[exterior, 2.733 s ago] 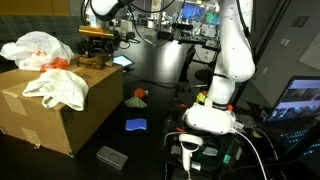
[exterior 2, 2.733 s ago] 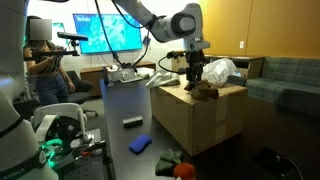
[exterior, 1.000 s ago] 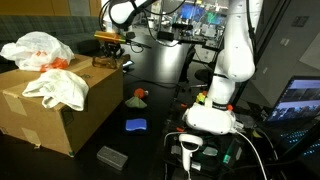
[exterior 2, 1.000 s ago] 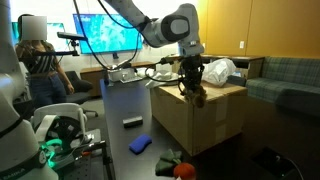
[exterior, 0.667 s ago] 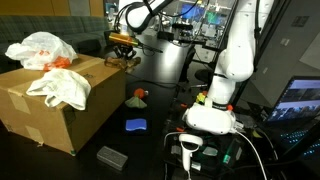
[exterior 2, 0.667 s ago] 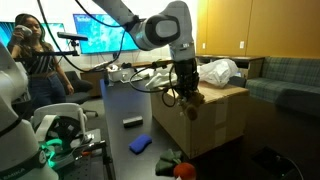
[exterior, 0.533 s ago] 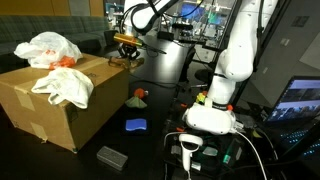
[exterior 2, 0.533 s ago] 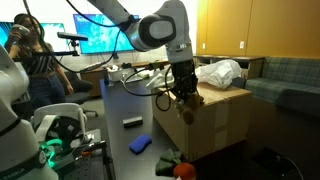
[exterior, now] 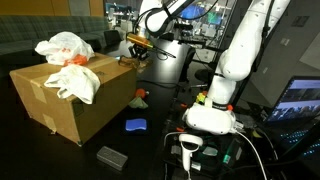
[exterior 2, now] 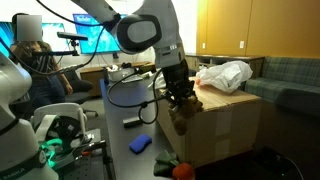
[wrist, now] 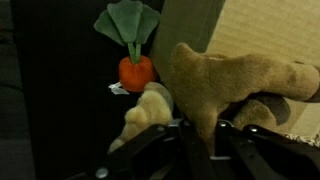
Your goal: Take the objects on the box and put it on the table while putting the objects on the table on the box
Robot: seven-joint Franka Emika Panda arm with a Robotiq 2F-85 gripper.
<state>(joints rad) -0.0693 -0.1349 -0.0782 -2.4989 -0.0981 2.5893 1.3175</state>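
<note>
My gripper (wrist: 200, 132) is shut on a tan plush toy (wrist: 232, 82), which hangs from the jaws beside the box's side wall (wrist: 275, 30). In both exterior views the gripper (exterior: 137, 46) (exterior 2: 180, 95) hangs past the edge of the big brown box (exterior: 70, 100) (exterior 2: 228, 128), above the dark table (exterior: 165, 110). A white plastic bag and a white cloth lie on the box top. A red toy vegetable with green leaves (wrist: 135, 70) (exterior: 140, 97) lies on the table below, near the box.
A blue flat object (exterior: 135, 125) (exterior 2: 140, 144) and a grey block (exterior: 110, 156) (exterior 2: 130, 122) lie on the table. The robot's white base (exterior: 214, 112) stands to one side. A person (exterior 2: 35, 60) stands behind near the monitors.
The gripper has closed on the plush toy and carried it from the box top out past its edge.
</note>
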